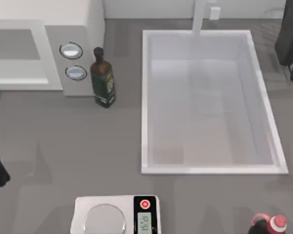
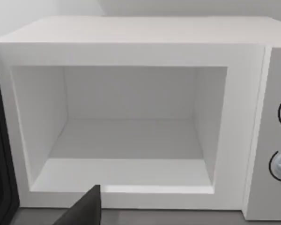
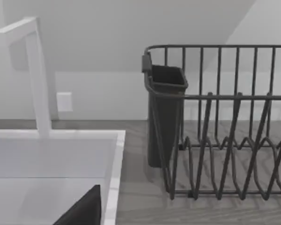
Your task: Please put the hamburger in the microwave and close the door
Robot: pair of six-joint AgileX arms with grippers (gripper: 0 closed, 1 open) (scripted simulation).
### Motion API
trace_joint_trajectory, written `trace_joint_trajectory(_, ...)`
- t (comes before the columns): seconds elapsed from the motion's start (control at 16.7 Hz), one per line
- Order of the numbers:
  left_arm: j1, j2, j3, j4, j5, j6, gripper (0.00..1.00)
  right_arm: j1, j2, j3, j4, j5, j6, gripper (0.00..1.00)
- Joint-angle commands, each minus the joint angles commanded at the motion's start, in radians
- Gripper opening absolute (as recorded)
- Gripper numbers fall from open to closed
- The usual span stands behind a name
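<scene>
Left wrist view: boxy smooth white microwave (image 2: pixel 131 42).

The top camera looks down at a slant on the grey table (image 1: pixel 88 146). The left wrist camera sits close and level before the open cavity of the large white box microwave (image 2: pixel 131 42), shared with the top view's left edge (image 1: pixel 19 53). The right wrist camera faces low across the white rectangular sink (image 3: pixel 56 154), also seen from above (image 1: pixel 205 97), toward a dark wire dish rack (image 3: pixel 225 122).
</scene>
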State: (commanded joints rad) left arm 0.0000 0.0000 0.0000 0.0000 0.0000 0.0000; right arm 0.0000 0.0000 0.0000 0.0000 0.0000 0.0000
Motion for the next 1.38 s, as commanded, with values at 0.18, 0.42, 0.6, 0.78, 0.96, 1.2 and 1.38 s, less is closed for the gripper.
trace_joint_trajectory(0.18,0.001,0.012,0.011,-0.012,0.003,0.012,1.00,0.000,0.000,0.000,0.000,0.000,0.000,1.00)
trace_joint_trajectory(0.42,0.023,0.162,0.123,-0.148,0.018,0.146,1.00,0.000,0.000,0.000,0.000,0.000,0.000,1.00)
trace_joint_trajectory(0.6,0.059,0.381,0.251,-0.290,0.021,0.295,1.00,0.000,0.000,0.000,0.000,0.000,0.000,1.00)
trace_joint_trajectory(0.78,0.105,0.651,0.400,-0.435,0.017,0.457,1.00,0.000,0.000,0.000,0.000,0.000,0.000,1.00)
trace_joint_trajectory(0.96,0.156,0.932,0.550,-0.567,0.010,0.608,1.00,0.000,0.000,0.000,0.000,0.000,0.000,1.00)
trace_joint_trajectory(1.2,0.215,1.263,0.728,-0.738,0.004,0.797,1.00,0.000,0.000,0.000,0.000,0.000,0.000,1.00)
trace_joint_trajectory(1.38,0.245,1.432,0.837,-0.859,0.005,0.924,1.00,0.000,0.000,0.000,0.000,0.000,0.000,1.00)
